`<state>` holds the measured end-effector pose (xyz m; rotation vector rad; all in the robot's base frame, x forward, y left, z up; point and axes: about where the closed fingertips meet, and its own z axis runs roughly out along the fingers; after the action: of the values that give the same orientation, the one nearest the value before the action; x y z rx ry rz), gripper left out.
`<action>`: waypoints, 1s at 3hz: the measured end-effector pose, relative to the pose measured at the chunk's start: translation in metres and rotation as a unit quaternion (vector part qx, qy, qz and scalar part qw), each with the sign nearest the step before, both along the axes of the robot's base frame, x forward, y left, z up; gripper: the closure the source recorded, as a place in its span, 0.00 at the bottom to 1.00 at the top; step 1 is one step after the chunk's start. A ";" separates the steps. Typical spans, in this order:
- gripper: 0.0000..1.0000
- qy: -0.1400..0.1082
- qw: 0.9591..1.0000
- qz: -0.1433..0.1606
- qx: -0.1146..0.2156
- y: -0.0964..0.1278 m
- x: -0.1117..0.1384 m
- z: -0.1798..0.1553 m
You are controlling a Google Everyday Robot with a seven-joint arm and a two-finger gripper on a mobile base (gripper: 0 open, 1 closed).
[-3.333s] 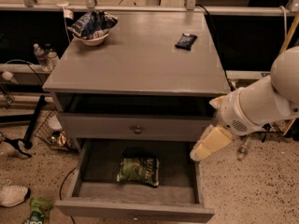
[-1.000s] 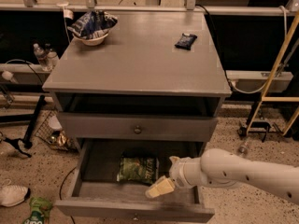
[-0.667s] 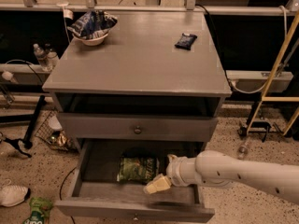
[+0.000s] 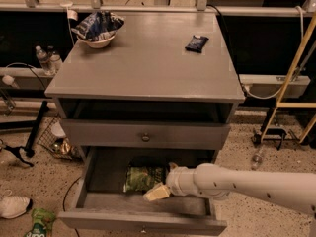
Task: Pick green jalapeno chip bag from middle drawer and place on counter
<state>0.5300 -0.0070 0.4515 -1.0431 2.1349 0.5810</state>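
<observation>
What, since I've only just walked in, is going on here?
The robot's arm reaches from the right into the open middle drawer, its gripper beside the lower right corner of the green jalapeno chip bag, which lies on the drawer floor, not yet lifted. The counter above holds a bowl and a small dark packet.

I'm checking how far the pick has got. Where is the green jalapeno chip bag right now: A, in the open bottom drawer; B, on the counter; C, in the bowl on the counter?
A: the green jalapeno chip bag lies flat in the pulled-out middle drawer, with the gripper down inside the drawer at the bag's lower right corner.
</observation>
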 end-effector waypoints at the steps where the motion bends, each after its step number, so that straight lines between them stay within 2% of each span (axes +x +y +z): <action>1: 0.00 -0.003 1.000 -0.002 0.009 0.019 0.010 -0.019; 2: 0.00 -0.006 1.000 0.005 0.017 0.041 0.017 -0.032; 3: 0.18 -0.007 1.000 0.008 0.024 0.055 0.025 -0.044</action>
<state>0.5551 0.0481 0.4075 -1.0363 2.0914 0.6289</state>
